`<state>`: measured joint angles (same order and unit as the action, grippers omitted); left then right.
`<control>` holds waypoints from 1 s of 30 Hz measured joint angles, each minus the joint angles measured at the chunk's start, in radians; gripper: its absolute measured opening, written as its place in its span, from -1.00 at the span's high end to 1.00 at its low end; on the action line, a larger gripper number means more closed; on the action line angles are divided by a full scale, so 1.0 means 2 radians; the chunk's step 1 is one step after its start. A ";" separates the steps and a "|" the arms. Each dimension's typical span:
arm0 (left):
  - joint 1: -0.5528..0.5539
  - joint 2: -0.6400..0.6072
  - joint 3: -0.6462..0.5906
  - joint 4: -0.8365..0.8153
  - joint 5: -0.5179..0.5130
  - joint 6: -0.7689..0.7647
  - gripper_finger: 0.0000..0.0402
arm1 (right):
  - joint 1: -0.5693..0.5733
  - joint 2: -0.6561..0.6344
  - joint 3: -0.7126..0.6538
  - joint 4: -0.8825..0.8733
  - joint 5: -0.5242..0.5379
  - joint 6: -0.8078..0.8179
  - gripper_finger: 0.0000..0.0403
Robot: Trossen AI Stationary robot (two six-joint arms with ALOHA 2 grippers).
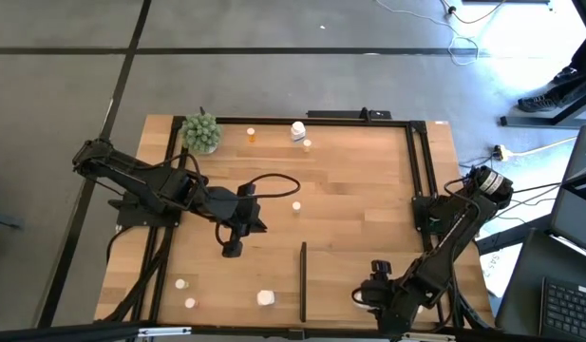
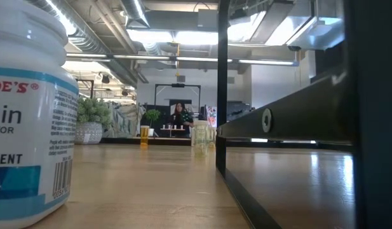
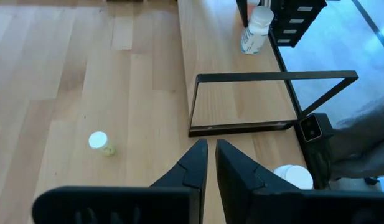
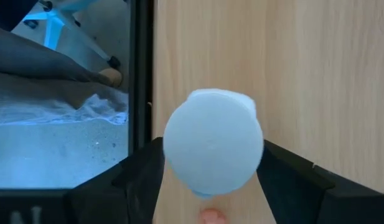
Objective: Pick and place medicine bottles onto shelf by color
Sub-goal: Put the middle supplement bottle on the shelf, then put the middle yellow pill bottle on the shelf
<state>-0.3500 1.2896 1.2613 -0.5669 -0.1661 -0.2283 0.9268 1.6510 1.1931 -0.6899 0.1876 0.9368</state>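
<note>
My right gripper [image 4: 210, 180] stands part open at the near table edge, a white bottle [image 4: 213, 146] between its fingers, not gripped. My left gripper [image 3: 210, 165] is almost closed and empty, above the table middle

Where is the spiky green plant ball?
In the high view the plant ball sits at the table's far left corner, left of an orange bottle.

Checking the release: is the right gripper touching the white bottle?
Cannot tell. In the right wrist view the white bottle sits between the right gripper's spread fingers, its cap hiding any gap.
</note>
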 joint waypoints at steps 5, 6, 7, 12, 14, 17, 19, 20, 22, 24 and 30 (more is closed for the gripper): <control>0.000 0.000 0.000 0.000 0.000 0.000 0.86 | 0.000 -0.017 0.000 0.000 0.000 0.000 -0.21; 0.000 0.000 0.000 0.000 0.000 0.000 0.86 | 0.000 -0.023 0.000 0.000 0.000 0.000 -0.21; 0.000 0.000 0.000 0.000 0.000 0.000 0.86 | 0.000 -0.028 0.001 0.000 0.001 0.000 -0.21; 0.000 0.000 0.000 0.000 0.000 0.000 0.86 | 0.000 -0.051 0.001 0.001 0.001 0.000 -0.21; 0.000 0.000 0.000 0.000 0.000 0.000 0.86 | 0.000 -0.060 0.001 0.000 0.005 -0.001 -0.21; 0.000 0.000 0.000 0.000 -0.005 -0.001 0.86 | 0.000 -0.075 0.001 -0.003 0.039 -0.001 -0.21; 0.000 0.000 0.000 -0.002 -0.014 -0.010 0.86 | 0.000 -0.086 0.001 -0.006 0.062 -0.001 -0.21; 0.000 0.000 0.000 -0.006 -0.020 -0.017 0.86 | 0.000 -0.093 0.001 -0.008 0.072 -0.001 -0.21; 0.000 0.000 0.000 -0.023 -0.031 -0.032 0.86 | -0.001 -0.105 0.001 -0.012 0.091 -0.001 -0.21; 0.000 0.000 0.000 -0.044 -0.040 -0.051 0.86 | -0.001 -0.119 0.001 -0.019 0.108 -0.002 -0.21; 0.000 0.000 0.000 -0.112 -0.051 -0.125 0.86 | -0.001 -0.173 0.001 -0.030 0.132 -0.006 -0.21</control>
<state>-0.3492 1.2892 1.2613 -0.7903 -0.2676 -0.4792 0.9249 1.3045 1.1950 -0.7502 0.4506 0.9256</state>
